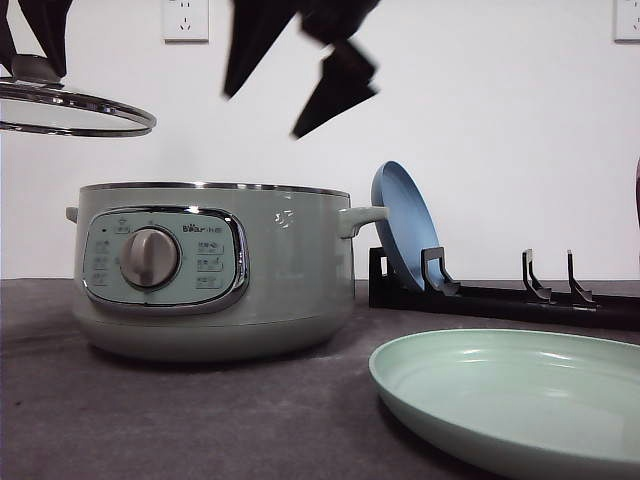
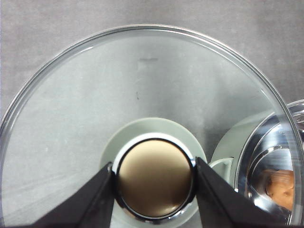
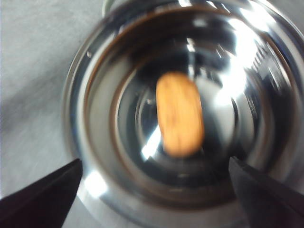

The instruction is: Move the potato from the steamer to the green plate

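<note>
The lid [image 2: 142, 95] is held by its knob in the left tool [image 2: 154, 183]. The right tool [image 3: 154, 190] is spread wide above the potato [image 3: 179, 114], which lies deep in the steamer [image 1: 210, 270]; the rounded skin could be squeezed out of a poorly centred grip.

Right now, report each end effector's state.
Left end effector: closed on the glass lid's knob.
Right end effector: open above the potato.
</note>
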### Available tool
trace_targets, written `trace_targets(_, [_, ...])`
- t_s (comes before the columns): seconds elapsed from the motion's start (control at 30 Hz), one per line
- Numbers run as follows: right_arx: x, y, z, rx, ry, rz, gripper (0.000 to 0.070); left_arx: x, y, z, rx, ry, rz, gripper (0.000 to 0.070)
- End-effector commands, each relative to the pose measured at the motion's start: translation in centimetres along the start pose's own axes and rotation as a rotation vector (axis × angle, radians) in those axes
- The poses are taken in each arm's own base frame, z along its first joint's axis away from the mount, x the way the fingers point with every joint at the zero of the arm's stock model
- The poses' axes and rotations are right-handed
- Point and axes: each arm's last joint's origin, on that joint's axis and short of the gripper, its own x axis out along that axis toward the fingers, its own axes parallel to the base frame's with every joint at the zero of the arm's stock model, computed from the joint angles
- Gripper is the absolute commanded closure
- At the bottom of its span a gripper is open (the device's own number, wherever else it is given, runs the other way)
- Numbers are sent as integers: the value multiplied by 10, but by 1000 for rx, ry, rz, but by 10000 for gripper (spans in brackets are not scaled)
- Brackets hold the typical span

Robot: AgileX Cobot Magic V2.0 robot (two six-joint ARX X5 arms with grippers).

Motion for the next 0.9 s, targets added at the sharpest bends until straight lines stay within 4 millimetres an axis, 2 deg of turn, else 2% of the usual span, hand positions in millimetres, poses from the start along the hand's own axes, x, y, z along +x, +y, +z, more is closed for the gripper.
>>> trace_targets(0.0, [14,1,10,-59,-22,-7,76,-14,0,9,-4,-84,5,700])
trace_targets(0.17, [42,1,17,-125,-51,-7,76,-14,1,9,-4,-85,5,700])
trace_targets(0.4, [70,-1,14,-146,-23,-21,76,-14,1,9,-4,-84,5,700])
trace_targets(0.87, [107,-15,1,-125,53,-13,76,-13,1,9,-4,-84,5,700])
